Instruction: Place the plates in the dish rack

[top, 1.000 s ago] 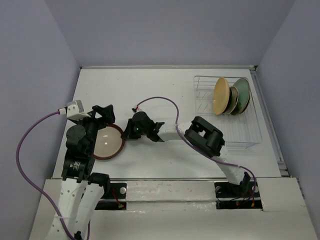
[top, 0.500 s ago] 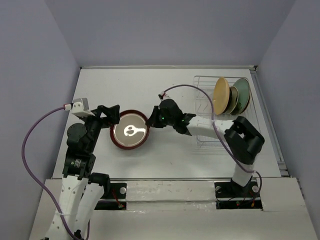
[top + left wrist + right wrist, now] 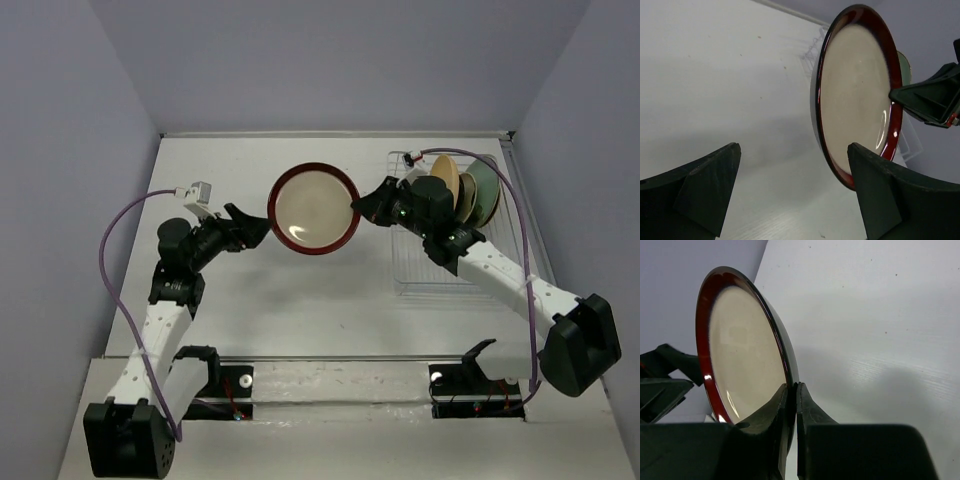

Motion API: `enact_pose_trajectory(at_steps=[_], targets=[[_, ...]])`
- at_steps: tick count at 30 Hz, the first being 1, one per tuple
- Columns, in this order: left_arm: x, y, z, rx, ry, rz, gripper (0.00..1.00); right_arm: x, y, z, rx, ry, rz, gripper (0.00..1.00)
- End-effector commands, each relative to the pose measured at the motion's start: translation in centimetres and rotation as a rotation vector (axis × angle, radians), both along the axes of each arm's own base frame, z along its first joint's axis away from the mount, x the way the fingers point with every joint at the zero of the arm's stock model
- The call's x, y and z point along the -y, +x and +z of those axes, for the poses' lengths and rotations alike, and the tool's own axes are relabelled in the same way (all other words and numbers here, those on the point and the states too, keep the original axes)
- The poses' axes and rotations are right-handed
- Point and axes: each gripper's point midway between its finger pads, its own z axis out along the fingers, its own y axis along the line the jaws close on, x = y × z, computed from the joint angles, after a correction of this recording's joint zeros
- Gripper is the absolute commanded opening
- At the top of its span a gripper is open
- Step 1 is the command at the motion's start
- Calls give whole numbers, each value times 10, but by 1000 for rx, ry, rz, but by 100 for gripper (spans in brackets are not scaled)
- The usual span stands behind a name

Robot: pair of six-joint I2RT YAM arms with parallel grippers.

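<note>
My right gripper [image 3: 362,205] is shut on the right rim of the cream plate with a red-brown rim [image 3: 313,209] and holds it up about level above the middle of the table, left of the dish rack [image 3: 470,270]. In the right wrist view the two fingers [image 3: 792,386] pinch the plate's rim [image 3: 745,350]. My left gripper [image 3: 250,228] is open and empty, just left of the plate; the left wrist view shows the plate [image 3: 857,90] beyond its spread fingers [image 3: 792,147]. An orange-yellow plate [image 3: 443,190], a brownish plate [image 3: 466,200] and a pale teal plate [image 3: 484,188] stand in the rack's far end.
The white table [image 3: 250,170] ends at purple walls at the back and sides. The rack's near rows of tines [image 3: 450,260] hold nothing. Purple cables loop from both wrists [image 3: 120,240].
My right gripper has lifted the red-rimmed plate from the near left of the table and carried it up and right toward the rack, keeping it about level. My left arm has stretched out after it, open.
</note>
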Motion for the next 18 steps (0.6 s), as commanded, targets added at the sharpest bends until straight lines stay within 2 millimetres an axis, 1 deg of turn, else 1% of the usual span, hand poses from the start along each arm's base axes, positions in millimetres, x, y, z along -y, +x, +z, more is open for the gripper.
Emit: enact_pose_trajectory(at_steps=[1, 6, 8, 11, 12, 15, 17, 18], targets=[[39, -28, 15, 33, -141, -315, 99, -11, -15, 56, 135, 120, 102, 7], [44, -36, 18, 46, -168, -373, 99, -18, -20, 58, 125, 137, 151, 7], [46, -37, 13, 26, -178, -390, 99, -22, -25, 62, 140, 160, 187, 7], [47, -35, 4, -10, -184, -399, 88, -29, -33, 66, 149, 192, 250, 7], [48, -34, 0, -27, -190, -402, 76, -32, -34, 65, 142, 196, 265, 7], [49, -34, 0, -32, -193, -409, 67, -37, -39, 67, 139, 216, 312, 7], [50, -35, -1, -33, -193, -412, 62, -39, -43, 69, 145, 226, 337, 7], [50, -36, -1, -31, -192, -414, 54, -40, -44, 70, 148, 228, 343, 7]])
